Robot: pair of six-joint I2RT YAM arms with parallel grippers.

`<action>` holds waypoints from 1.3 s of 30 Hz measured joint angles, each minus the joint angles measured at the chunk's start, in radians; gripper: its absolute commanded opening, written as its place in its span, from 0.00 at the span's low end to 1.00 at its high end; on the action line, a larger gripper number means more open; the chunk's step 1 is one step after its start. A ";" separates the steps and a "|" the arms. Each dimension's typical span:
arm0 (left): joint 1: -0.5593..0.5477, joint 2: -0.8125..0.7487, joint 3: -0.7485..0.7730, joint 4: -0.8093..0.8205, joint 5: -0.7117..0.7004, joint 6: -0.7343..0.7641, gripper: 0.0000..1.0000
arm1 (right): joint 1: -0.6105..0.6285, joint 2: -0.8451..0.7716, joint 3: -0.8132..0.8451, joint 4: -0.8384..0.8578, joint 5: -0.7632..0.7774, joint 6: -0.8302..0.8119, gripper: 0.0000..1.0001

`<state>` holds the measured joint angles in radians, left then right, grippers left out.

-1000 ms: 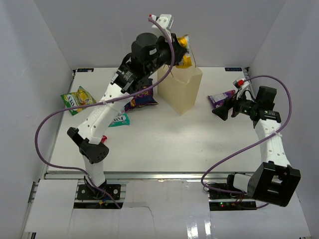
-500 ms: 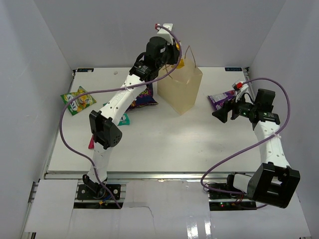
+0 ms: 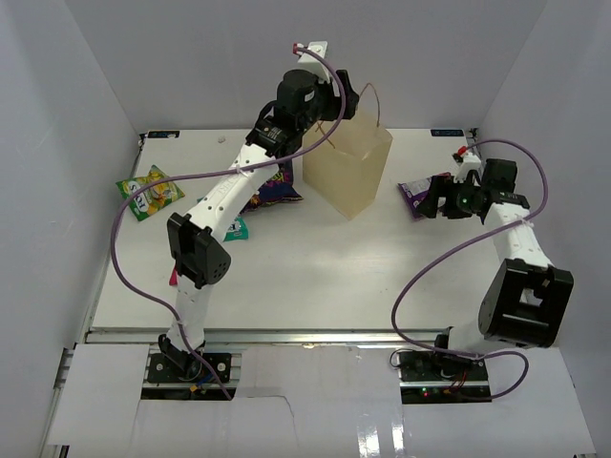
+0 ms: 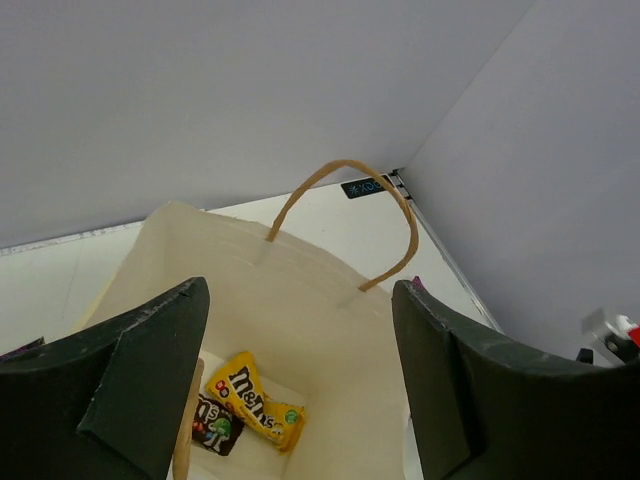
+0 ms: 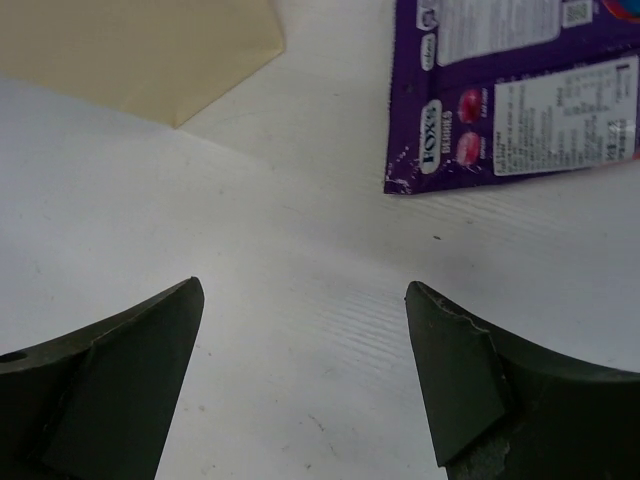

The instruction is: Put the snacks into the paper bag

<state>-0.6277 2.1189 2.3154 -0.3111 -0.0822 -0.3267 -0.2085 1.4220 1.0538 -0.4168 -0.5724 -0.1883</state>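
Observation:
The tan paper bag (image 3: 349, 176) stands upright at the back middle of the table. My left gripper (image 3: 341, 103) hovers open just over its mouth, holding nothing. In the left wrist view, between the spread fingers of the left gripper (image 4: 300, 385), a yellow packet (image 4: 254, 400) and a dark candy packet (image 4: 214, 426) lie on the floor of the bag (image 4: 320, 300). A purple packet (image 3: 414, 194) lies flat to the right of the bag. My right gripper (image 3: 432, 197) is low beside it, open and empty. In the right wrist view the purple packet (image 5: 510, 90) lies beyond the right gripper (image 5: 300, 370).
Left of the bag lie a dark blue-purple chip bag (image 3: 272, 191), a teal packet (image 3: 232, 229) and a green-yellow packet (image 3: 148, 191). A red-pink packet (image 3: 174, 277) peeks out behind the left arm's elbow. White walls enclose the table. The bag's corner (image 5: 140, 45) shows at the top left of the right wrist view.
My left gripper has come down over the bag's mouth and opened. The yellow packet it held now lies inside the bag. My right gripper has swung closer to the purple packet.

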 measured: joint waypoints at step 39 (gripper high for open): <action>0.009 -1.112 -1.529 -0.077 -0.140 -0.430 0.94 | -0.024 0.521 0.098 0.573 0.347 0.662 0.08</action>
<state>-0.6189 1.0069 0.7864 -0.3885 -0.2218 -0.7570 -0.2329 1.9430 1.1522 0.1562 -0.2256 0.4736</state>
